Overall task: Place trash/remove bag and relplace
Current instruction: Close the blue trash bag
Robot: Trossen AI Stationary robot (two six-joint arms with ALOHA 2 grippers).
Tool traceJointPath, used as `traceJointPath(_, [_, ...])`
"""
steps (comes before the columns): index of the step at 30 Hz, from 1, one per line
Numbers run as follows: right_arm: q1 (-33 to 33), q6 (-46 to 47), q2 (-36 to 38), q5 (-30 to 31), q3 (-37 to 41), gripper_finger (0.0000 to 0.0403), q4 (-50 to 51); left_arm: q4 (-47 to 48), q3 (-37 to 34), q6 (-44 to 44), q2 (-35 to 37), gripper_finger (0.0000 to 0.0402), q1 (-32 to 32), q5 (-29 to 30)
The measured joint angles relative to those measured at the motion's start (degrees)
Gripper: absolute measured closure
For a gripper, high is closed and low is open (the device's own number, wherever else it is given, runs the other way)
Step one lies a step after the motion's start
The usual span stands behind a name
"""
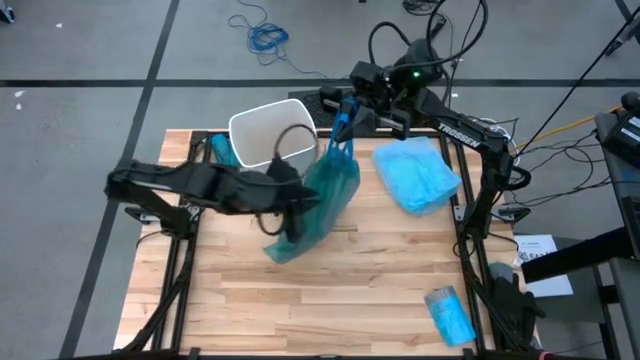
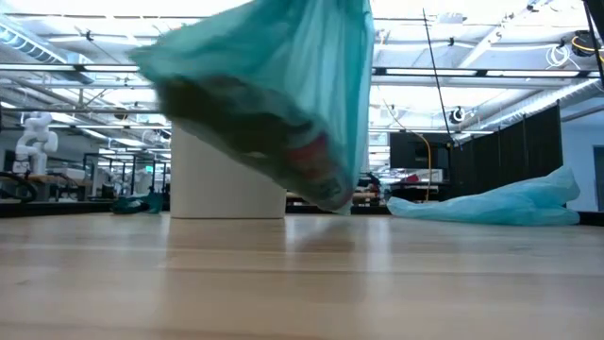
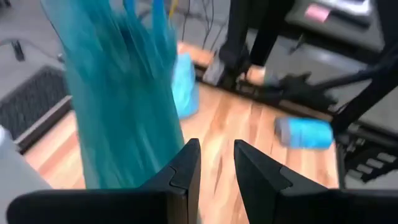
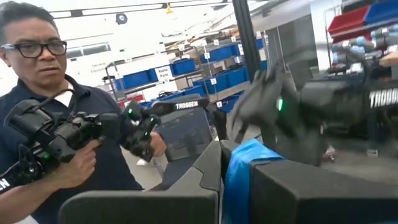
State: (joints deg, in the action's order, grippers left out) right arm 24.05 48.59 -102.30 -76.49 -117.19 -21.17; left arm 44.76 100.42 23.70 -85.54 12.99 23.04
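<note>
While blurred, teal bag (image 1: 325, 195) hangs from right tool (image 1: 343, 128), contents seemingly trash

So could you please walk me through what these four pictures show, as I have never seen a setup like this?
It is a robot with two dark arms at a wooden table. One picture looks down from above, one looks level across the tabletop, and two come from cameras on the wrists. The right gripper is shut on the top of a teal trash bag, which hangs lifted beside a white bin. The left gripper hovers next to the bag, holding nothing. A pale blue spare bag and a blue roll lie on the table. A person stands behind.
</note>
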Motion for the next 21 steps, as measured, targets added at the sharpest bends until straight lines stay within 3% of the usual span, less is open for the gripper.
traceJointPath(12, [-0.02,-9.57,-0.01,-0.08,0.02,0.0403,12.85,-0.93,0.0,-2.1,7.17,0.0308,7.58,16.43])
traceJointPath(21, [-0.02,-11.27,-0.02,-0.02,0.02,0.0403,14.12,-4.18,0.0,-6.38,9.24,0.0308,9.93,21.07])
